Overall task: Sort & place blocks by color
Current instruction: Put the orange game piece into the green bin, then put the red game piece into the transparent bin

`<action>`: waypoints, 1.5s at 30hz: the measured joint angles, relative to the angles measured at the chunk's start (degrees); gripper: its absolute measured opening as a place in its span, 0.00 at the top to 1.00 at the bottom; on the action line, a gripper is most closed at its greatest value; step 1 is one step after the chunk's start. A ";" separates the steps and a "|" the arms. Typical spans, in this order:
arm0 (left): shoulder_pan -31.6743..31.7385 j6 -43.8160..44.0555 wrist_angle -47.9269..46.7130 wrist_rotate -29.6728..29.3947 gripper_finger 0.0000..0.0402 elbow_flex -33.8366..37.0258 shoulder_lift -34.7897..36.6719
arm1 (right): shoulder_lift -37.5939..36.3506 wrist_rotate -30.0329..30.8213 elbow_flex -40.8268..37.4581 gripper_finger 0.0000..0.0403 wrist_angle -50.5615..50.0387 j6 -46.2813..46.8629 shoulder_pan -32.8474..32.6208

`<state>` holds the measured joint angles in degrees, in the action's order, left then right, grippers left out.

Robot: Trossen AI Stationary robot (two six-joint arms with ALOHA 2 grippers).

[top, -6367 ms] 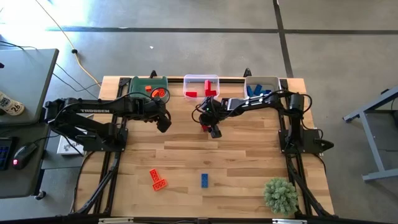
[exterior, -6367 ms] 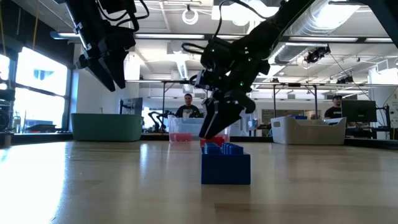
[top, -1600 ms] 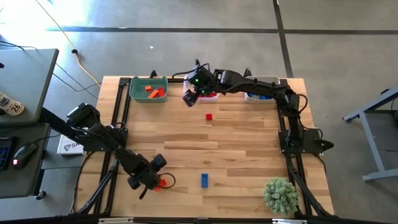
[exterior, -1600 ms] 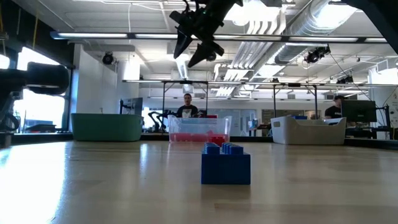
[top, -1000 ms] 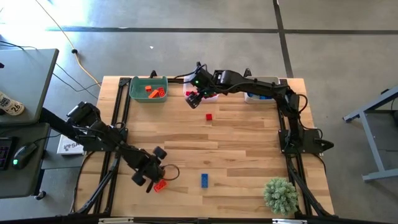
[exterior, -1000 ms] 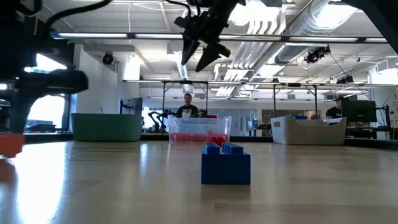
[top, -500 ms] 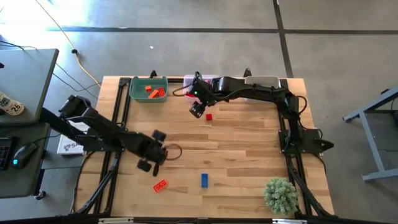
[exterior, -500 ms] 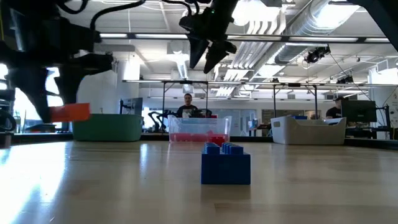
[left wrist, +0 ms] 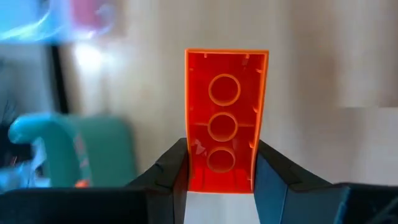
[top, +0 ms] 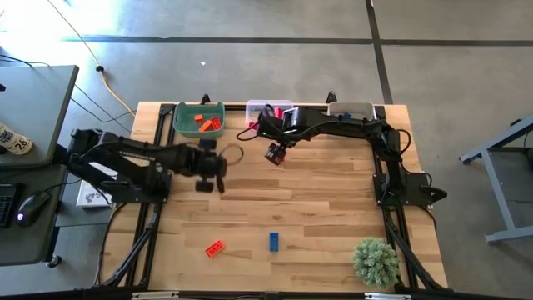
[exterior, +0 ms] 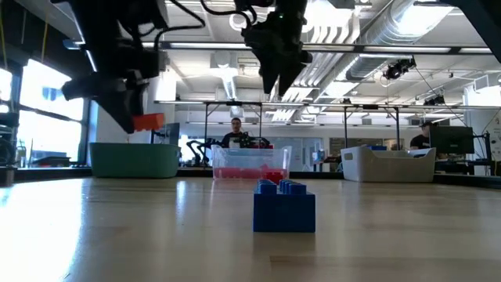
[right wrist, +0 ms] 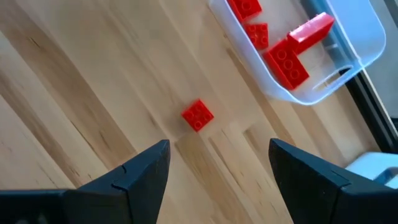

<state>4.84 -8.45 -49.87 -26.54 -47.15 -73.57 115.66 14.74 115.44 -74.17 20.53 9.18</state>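
My left gripper (top: 208, 180) is above the table's left middle, shut on an orange oblong brick (left wrist: 226, 118), which also shows in the low view (exterior: 147, 122). My right gripper (top: 276, 155) is open, high above a small red square brick (right wrist: 198, 116) that lies studs up on the table near the clear bin (top: 250, 107). Its fingers stand apart on either side of the brick and touch nothing. A second orange brick (top: 215, 247) and a blue brick (top: 274, 242) lie on the table near its front edge. My left gripper pinches the orange brick's two long sides (left wrist: 194, 169) between its two fingers, at one end of the brick. The fingers lie along the brick, whose hollow underside faces the wrist camera. The brick is lifted clear of the table and sticks out level past the fingertips (exterior: 135, 123).
Three bins stand along the far edge: a green one (top: 180, 117) holding orange bricks, the clear one holding red bricks (right wrist: 280, 59), and a grey one (top: 360, 107) holding blue bricks. A small green plant (top: 375, 260) stands at the near right corner. People show far behind the table.
My left gripper has risen from the near left of the table with the orange brick and gone toward the far edge and the green bin; the second orange brick has stayed on the table. My right gripper has gone from the clear bin toward the small red brick.
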 joint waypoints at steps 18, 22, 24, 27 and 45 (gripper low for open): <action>39.28 -5.04 14.16 3.26 0.74 -0.03 0.54 | 0.00 -4.08 0.00 0.36 -1.90 3.66 -0.23; 44.23 -6.27 16.68 3.65 0.71 -0.03 0.54 | 0.00 -2.98 0.00 0.36 -1.59 6.00 -0.21; 45.97 -6.31 17.16 4.43 0.66 -0.03 0.54 | 0.00 -2.96 0.00 0.36 -0.80 6.61 -0.06; 47.85 -6.77 17.16 6.63 0.59 -0.03 0.54 | 0.00 -3.21 0.00 0.36 0.64 6.61 0.31; 49.64 -6.73 21.77 7.86 0.42 0.00 0.52 | 0.00 -4.34 -0.01 0.36 2.66 14.08 4.32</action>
<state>54.48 -15.18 -28.10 -18.69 -47.16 -73.06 115.66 10.39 115.43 -71.50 34.62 13.50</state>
